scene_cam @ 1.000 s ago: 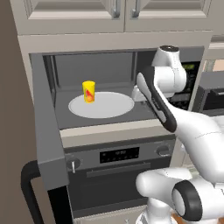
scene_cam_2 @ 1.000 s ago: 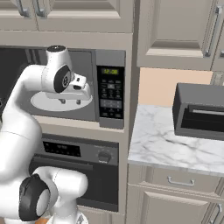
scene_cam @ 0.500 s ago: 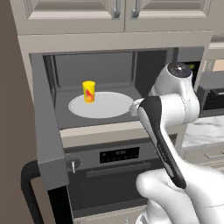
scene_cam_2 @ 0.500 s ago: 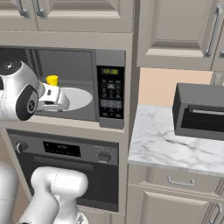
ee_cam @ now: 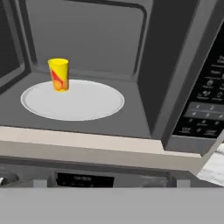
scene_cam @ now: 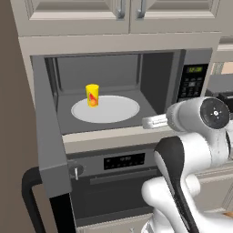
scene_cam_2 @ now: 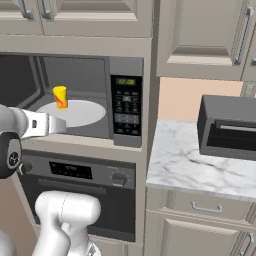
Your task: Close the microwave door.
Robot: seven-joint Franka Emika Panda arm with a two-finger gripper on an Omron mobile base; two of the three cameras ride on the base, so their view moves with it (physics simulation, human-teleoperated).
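1. The microwave door (scene_cam: 48, 136) is standing wide open at the left of the cavity, its black handle (scene_cam: 28, 191) jutting toward the room.
2. A yellow cup (scene_cam: 92, 95) is sitting on the white turntable (scene_cam: 109, 110) inside.
3. The hand (scene_cam: 152, 122) is hovering before the cavity's right side, well apart from the door; I cannot tell how far its fingers are parted, and it is holding nothing.
4. To shut the door well, the hand is best swung left behind the panel's outer edge, then pushed in a steady arc.
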